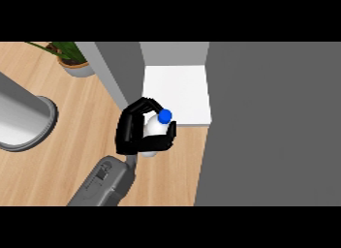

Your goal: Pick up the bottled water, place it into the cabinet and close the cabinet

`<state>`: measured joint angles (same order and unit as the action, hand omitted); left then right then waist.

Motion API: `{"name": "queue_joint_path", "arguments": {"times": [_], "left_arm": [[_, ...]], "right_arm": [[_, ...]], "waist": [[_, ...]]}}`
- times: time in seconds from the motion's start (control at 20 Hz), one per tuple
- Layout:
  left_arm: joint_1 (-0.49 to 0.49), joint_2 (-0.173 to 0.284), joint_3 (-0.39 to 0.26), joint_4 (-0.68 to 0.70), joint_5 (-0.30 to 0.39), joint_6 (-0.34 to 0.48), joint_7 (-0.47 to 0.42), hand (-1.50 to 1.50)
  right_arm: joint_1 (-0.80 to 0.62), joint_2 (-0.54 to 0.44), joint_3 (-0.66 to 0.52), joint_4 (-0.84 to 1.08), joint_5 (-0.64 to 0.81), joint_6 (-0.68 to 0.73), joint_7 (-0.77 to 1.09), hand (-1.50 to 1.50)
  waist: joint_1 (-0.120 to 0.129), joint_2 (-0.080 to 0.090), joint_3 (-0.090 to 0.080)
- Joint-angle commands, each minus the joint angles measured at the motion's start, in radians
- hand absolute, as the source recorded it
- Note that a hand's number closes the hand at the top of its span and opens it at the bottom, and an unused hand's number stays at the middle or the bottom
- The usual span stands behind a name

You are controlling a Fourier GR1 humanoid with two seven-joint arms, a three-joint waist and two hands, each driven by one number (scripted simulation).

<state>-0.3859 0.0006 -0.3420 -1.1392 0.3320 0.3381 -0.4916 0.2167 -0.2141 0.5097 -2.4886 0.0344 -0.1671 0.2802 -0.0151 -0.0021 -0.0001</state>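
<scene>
Holding the water bottle [156,127], the left hand [136,131] had its fingers curled round it, just at the front edge of the white cabinet shelf [177,94]. Open wooden floor [59,160] lay to the left, near a big grey pot [16,116] and a plant [69,55].

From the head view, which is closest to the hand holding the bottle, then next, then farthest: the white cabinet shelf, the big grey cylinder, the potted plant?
Measured from the left hand, which grips the bottled water:
1. White cabinet shelf, just above and right of it.
2. Big grey cylinder, off to the left.
3. Potted plant, at the upper left.
</scene>
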Motion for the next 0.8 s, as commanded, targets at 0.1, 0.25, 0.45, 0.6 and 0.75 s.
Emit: {"name": "queue_joint_path", "arguments": {"times": [0.1,0.25,0.45,0.6,0.75], "left_arm": [[-0.131,-0.001,-0.085,0.005,0.024,0.17,0.111,1.5],[-0.151,0.005,-0.011,0.043,-0.019,0.114,0.147,1.5],[-0.305,-0.001,-0.002,0.242,0.072,0.147,0.085,1.5],[-0.339,-0.001,-0.063,0.272,0.152,0.22,0.095,1.5],[-0.357,-0.001,-0.044,0.263,0.168,0.255,0.131,1.5]], "right_arm": [[0.057,-0.053,-0.064,-0.118,-0.041,0.035,0.009,-1.5],[0.118,-0.07,0.027,-0.16,0.045,0.026,0.006,-1.5],[0.006,-0.023,-0.039,-0.07,0.005,0.002,0.024,-1.5],[0.019,-0.037,-0.027,-0.159,0.016,-0.008,0.086,-1.5],[0.067,-0.036,-0.031,-0.083,-0.012,0.014,-0.022,-1.5]], "waist": [[-0.002,0.001,0.001],[0.0,-0.001,0.0],[-0.004,0.005,0.0],[-0.019,0.006,-0.001],[-0.005,0.003,0.0]]}}
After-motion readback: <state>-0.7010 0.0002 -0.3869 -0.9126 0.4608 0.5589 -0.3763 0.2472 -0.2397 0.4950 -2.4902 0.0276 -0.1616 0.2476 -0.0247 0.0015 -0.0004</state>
